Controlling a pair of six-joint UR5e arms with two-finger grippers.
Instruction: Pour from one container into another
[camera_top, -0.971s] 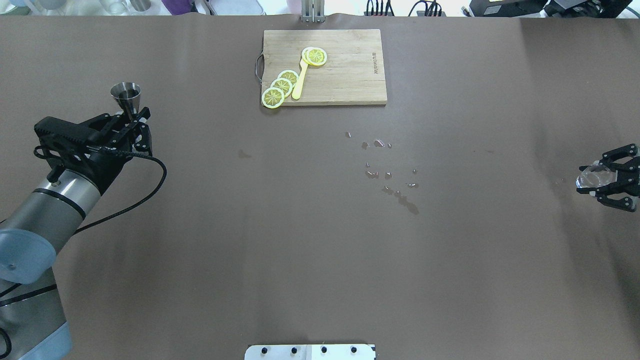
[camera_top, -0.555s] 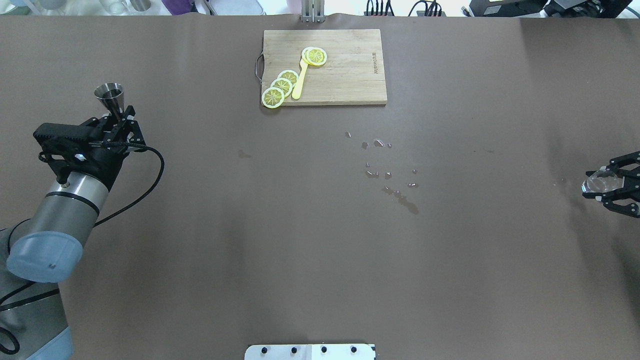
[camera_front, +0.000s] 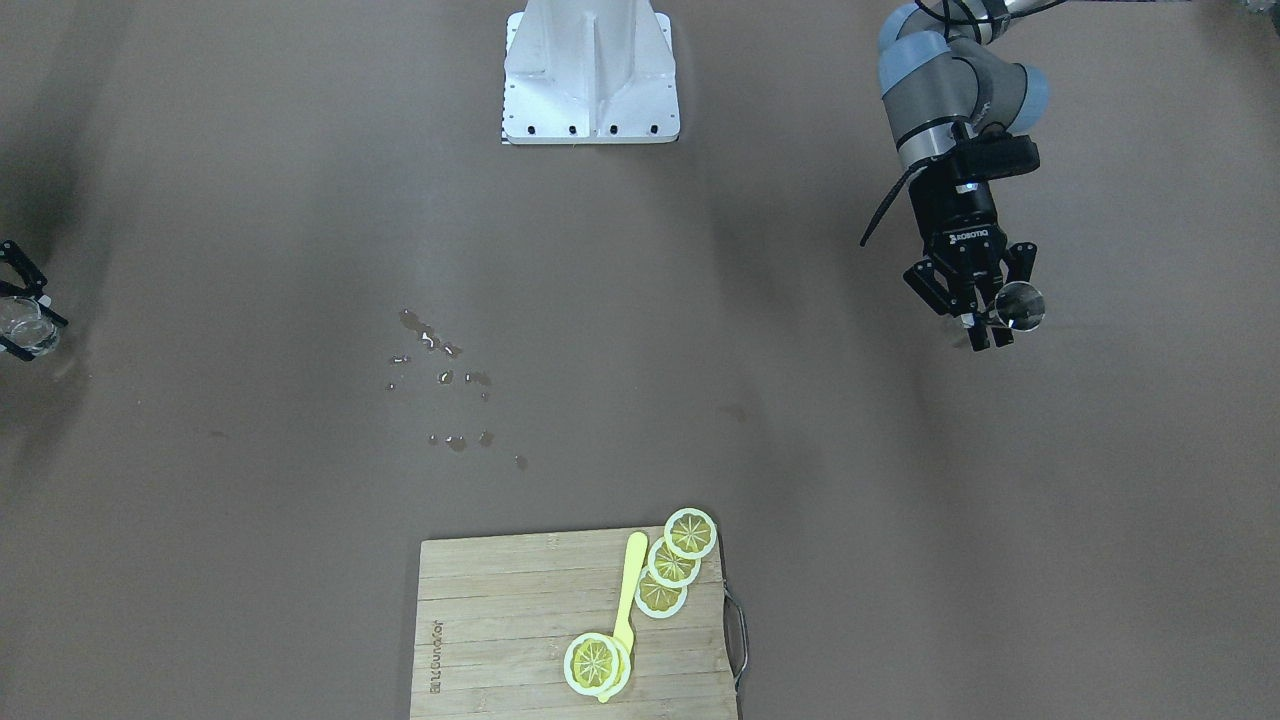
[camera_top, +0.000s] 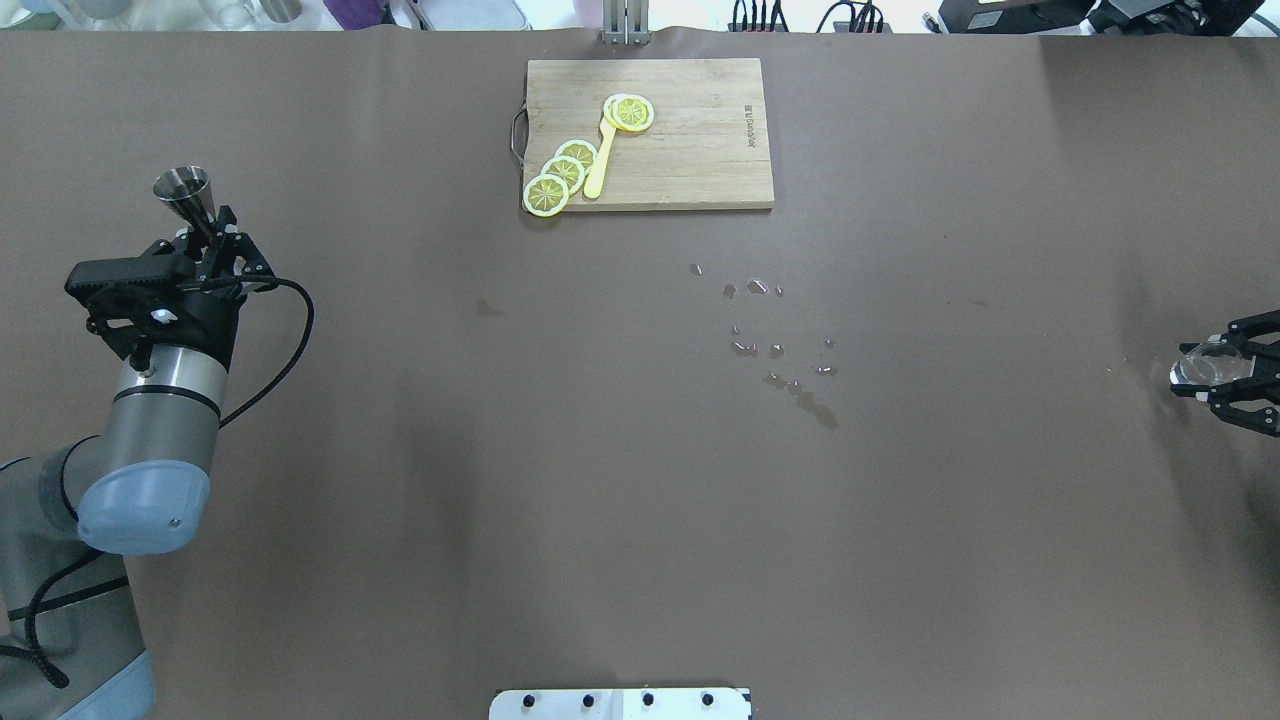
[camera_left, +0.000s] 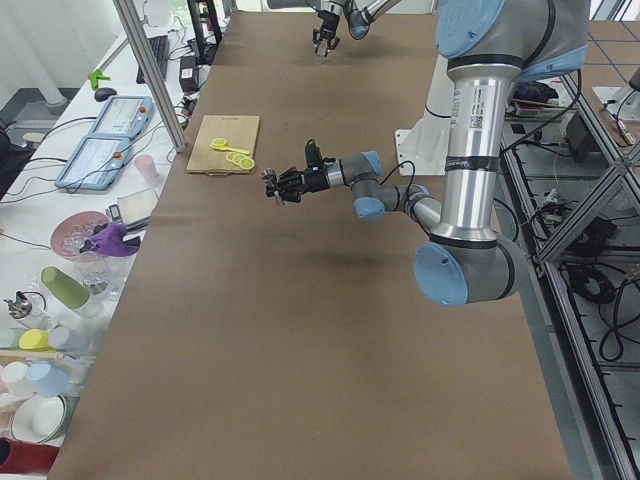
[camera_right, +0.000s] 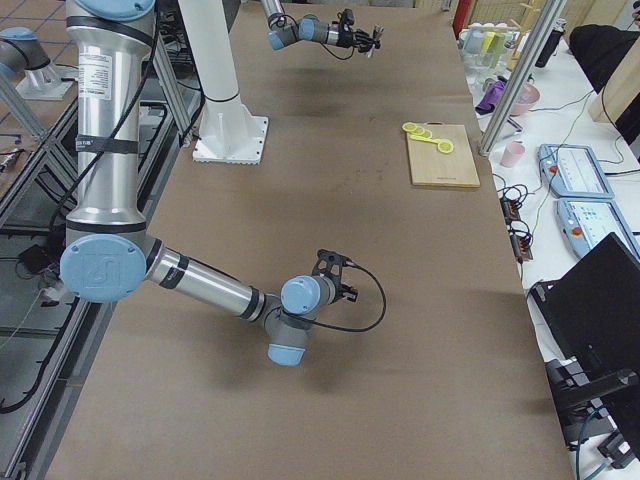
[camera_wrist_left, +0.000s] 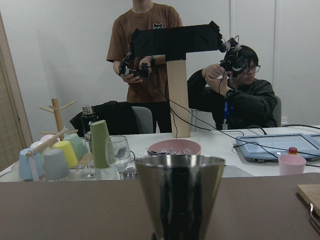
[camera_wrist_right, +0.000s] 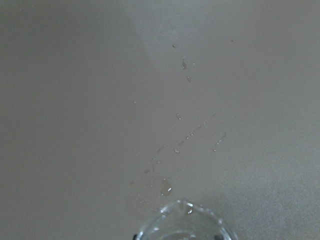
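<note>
L pincer (camera_top: 207, 238) is clamping the steel jigger (camera_top: 182, 187) at its narrow waist, well out on the robot's left side of the bench (camera_top: 600, 520), raised above the surface. The wrist view is showing the rim level and mouth up, prob. so nothing is tipping out; contents aren't visible. R pincer (camera_top: 1195, 372) is gripping a clear glass (camera_top: 1208, 360) at the opposite edge, fingers closed round its sides, mouth approx. upward as a receiver would need. Can't tell if its base is touching the bench. The two vessels are sitting well apart, w/ droplets (camera_top: 775, 350) glinting on the bench between them, nearer the R side, so no pouring is happening at this spacing. A cutting board (camera_top: 700, 160) w/ lemon slices (camera_top: 565, 170) is lying at the far edge, away from both arms
</note>
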